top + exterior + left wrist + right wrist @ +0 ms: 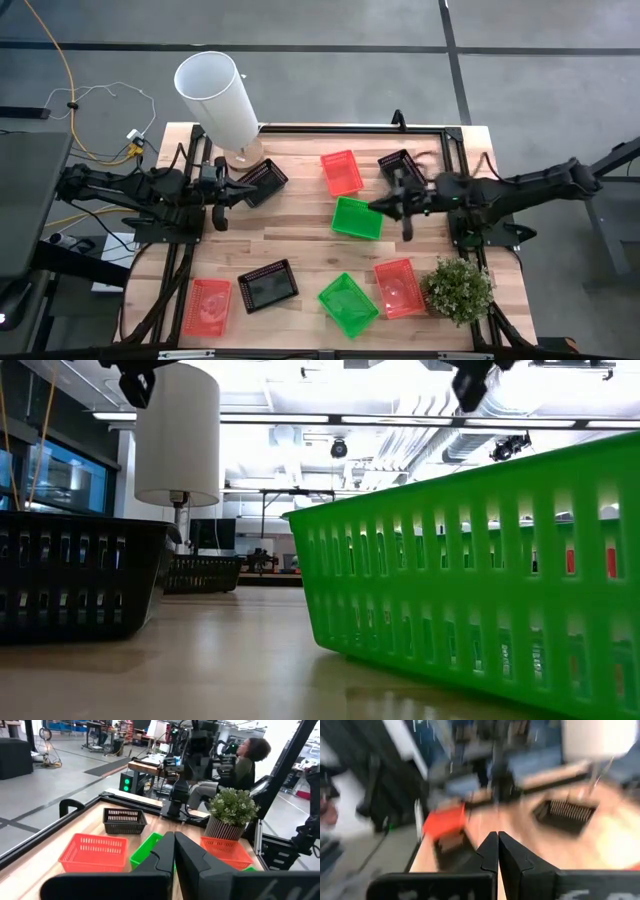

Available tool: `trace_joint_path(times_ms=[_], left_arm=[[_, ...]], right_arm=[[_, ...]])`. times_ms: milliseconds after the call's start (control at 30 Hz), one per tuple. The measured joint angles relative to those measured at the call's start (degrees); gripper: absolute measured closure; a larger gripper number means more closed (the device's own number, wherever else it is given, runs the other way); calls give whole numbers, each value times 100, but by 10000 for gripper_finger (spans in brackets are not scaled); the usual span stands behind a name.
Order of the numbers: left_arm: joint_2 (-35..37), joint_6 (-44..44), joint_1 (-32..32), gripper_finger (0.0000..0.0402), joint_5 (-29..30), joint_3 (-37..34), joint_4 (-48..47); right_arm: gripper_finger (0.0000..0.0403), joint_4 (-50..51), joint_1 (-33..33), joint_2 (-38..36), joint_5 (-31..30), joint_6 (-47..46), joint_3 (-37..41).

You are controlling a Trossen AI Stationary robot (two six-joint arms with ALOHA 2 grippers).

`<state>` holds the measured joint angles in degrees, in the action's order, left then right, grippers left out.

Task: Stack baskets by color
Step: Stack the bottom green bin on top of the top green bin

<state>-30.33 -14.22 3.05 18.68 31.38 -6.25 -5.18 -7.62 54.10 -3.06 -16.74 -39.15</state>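
We saw a pale wooden counter (300,240) in a black frame. On it lay red baskets at the far middle (342,172), near left (208,306) and near right (399,287), green baskets at the centre (357,218) and near edge (348,304), black baskets far left (263,183), far right (397,166) and near left (268,285), a tall white cylinder (218,98) and a potted plant (459,290).

Glossy plastic mesh baskets (357,218) on smooth wooden table (300,240).
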Motion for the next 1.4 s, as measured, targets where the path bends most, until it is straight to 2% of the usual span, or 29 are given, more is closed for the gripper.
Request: trace_joint_path(times_ms=[200,333,500,600,700,900,1000,1400], left_arm=[[-4,-59,0,401,38,0,-17],[-15,-61,0,401,129,0,-43],[-43,-110,2,401,133,0,-43],[-61,-124,0,401,149,2,-40],[-72,-122,0,401,149,2,-43],[-70,-116,0,401,149,2,-45],[-70,-118,0,401,149,2,-43],[-70,-120,-2,401,149,2,-43]], right_arm=[[403,2436,-314,1160,656,-944,-1520],[403,3017,-587,1810,897,-1736,-2060],[400,3014,-909,2515,1324,-2591,-2255],[381,3022,-1094,2900,1380,-3117,-2267],[337,3021,-1244,3200,1365,-3699,-2269],[224,3018,-1394,3562,1473,-4384,-2270],[192,2973,-1392,3700,1626,-4636,-2272],[187,2900,-1392,4174,1763,-4922,-2272]])
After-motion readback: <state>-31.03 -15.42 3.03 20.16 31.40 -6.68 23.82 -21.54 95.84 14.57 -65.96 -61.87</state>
